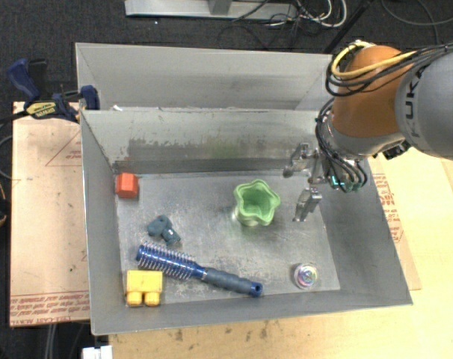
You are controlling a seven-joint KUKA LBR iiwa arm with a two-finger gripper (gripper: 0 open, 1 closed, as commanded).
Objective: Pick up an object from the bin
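Green star-shaped cup (256,204) is seen upright near the middle of the grey bin (211,137), with the tool (303,185) held just beside it, fingers (309,203) spread wide and empty, presumably readied for a grasp.

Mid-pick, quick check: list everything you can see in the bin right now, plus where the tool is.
cup: one, green, star-shaped, bin centre
block: one, orange-red, by the left wall
small part: one, grey-blue, left of centre
hairbrush: one, blue, lying along the front
toy brick: one, yellow, front-left corner
round thing: one, silvery, front right
bin: one, grey metal
tool: one, open, nothing between its fingers, just right of the cup
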